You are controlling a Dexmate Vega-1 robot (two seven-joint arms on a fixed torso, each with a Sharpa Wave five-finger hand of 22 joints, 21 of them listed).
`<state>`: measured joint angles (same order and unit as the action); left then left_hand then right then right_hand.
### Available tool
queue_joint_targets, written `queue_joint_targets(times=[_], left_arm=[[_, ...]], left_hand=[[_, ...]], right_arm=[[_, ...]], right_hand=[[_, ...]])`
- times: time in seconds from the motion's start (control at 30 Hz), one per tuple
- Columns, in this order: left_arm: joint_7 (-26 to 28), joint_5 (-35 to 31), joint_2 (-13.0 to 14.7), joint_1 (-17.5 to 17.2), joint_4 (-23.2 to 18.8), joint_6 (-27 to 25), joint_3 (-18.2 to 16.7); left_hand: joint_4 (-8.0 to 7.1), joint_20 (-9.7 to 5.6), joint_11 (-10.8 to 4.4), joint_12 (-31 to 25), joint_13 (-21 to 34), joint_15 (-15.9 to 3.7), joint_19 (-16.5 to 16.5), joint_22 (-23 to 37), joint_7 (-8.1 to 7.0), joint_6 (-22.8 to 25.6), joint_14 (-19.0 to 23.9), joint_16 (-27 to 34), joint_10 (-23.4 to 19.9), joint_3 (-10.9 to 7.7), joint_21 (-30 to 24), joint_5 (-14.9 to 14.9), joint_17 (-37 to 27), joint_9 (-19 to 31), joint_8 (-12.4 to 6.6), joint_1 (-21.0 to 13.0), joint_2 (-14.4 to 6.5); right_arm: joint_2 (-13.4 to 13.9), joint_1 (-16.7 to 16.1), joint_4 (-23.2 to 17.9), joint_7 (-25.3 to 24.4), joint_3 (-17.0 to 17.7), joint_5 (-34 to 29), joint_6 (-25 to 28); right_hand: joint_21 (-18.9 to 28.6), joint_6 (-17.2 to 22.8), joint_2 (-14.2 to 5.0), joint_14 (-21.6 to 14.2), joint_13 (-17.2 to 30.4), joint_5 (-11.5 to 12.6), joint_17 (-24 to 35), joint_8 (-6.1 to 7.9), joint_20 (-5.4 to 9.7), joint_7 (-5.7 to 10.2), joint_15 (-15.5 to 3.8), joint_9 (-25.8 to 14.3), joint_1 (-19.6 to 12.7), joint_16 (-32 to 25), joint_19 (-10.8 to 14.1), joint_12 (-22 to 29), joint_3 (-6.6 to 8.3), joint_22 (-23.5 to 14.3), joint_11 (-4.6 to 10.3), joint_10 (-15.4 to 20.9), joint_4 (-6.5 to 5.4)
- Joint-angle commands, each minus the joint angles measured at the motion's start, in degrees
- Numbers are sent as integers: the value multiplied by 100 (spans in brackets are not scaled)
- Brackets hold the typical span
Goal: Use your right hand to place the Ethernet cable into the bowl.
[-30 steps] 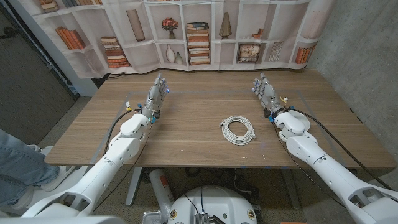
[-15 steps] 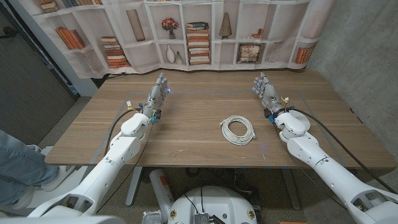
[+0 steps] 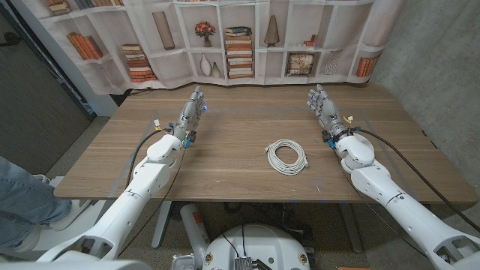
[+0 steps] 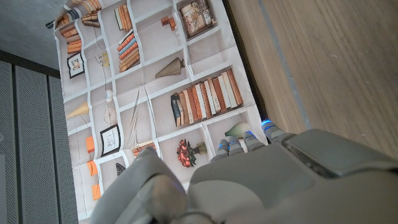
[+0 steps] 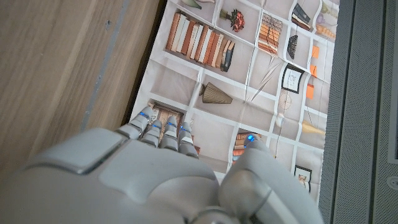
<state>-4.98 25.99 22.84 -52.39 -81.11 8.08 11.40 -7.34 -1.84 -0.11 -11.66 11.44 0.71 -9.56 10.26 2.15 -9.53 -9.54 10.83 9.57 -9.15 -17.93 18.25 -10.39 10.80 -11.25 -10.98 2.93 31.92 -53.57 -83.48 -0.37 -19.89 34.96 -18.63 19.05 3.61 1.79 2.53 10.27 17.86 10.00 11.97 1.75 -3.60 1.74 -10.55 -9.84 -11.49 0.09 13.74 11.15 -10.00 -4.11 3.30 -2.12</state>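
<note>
i am standing at the brown wooden table [image 3: 240,154] with both of my arms reaching in from the bottom corners of the head view. my right hand [image 3: 322,110] is sitting right of centre in the upper half of that frame, on edge with its palm upright, holding nothing, its fingers [image 3: 318,98] reaching toward the far edge of the table and lying close together rather than fanned out. in the right wrist view the grey back of that same right hand [image 5: 149,180] is taking up the lower part of the picture, with the fingertips [image 5: 158,132] lined up side by side and the thumb set a little apart from them. my left hand [image 3: 190,118] is sitting left of centre in the head view, also holding nothing, fingers pointing up the frame and kept together. in the left wrist view its pale grey back [image 4: 267,180] is lying along the bottom of the picture. the white ethernet cable wound into a loose flat coil [image 3: 288,157] is lying on the table just below the middle of the head view, right of centre, nearer to my right hand than to my left and apart from both. a printed bookshelf backdrop curtain [image 3: 225,41] is hanging across the top of the frame behind the table.
</note>
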Motion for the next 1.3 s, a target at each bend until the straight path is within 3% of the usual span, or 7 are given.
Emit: queue_joint_targets(times=[0.03,0.93,1.07,1.3], left_arm=[[58,-96,13,-117,-230,-40,-75],[52,-125,65,-161,-304,-66,-74],[67,-132,83,-177,-352,-89,-79],[115,-150,77,-205,-362,-52,-89]], left_hand=[[36,-224,-2,-34,1,29,-1658,16,21,-524,-1132,29,623,-13,20,36,-14,7,-26,-48,-30],[73,-200,12,-49,-22,34,-1640,18,30,-473,-1087,33,578,-39,70,39,-12,8,-42,-133,-128],[80,-194,12,-52,-25,34,-1637,19,28,-468,-1078,33,567,-43,81,37,-12,8,-43,-150,-147],[90,-195,21,-63,-30,33,-1613,20,24,-431,-1051,39,536,-48,89,34,-12,8,-54,-173,-173]], right_arm=[[152,-253,-298,-80,73,-130,-233],[383,-586,-706,-132,59,-532,-617],[448,-687,-829,-396,68,-887,-663],[475,-773,-849,-379,75,-922,-809]], right_hand=[[-13,78,-4,-71,20,-12,31,39,213,7,-1,-9,-85,-22,51,39,14,-17,-9,63,50],[-24,216,-55,-227,25,-93,32,36,288,85,-80,-15,-345,-6,349,34,68,-21,76,208,226],[-26,233,-57,-245,25,-102,32,37,303,87,-79,-16,-367,-5,377,32,71,-21,81,221,242],[-39,252,-70,-274,26,-123,32,29,317,112,-116,-18,-431,3,429,12,84,-22,103,210,285]])
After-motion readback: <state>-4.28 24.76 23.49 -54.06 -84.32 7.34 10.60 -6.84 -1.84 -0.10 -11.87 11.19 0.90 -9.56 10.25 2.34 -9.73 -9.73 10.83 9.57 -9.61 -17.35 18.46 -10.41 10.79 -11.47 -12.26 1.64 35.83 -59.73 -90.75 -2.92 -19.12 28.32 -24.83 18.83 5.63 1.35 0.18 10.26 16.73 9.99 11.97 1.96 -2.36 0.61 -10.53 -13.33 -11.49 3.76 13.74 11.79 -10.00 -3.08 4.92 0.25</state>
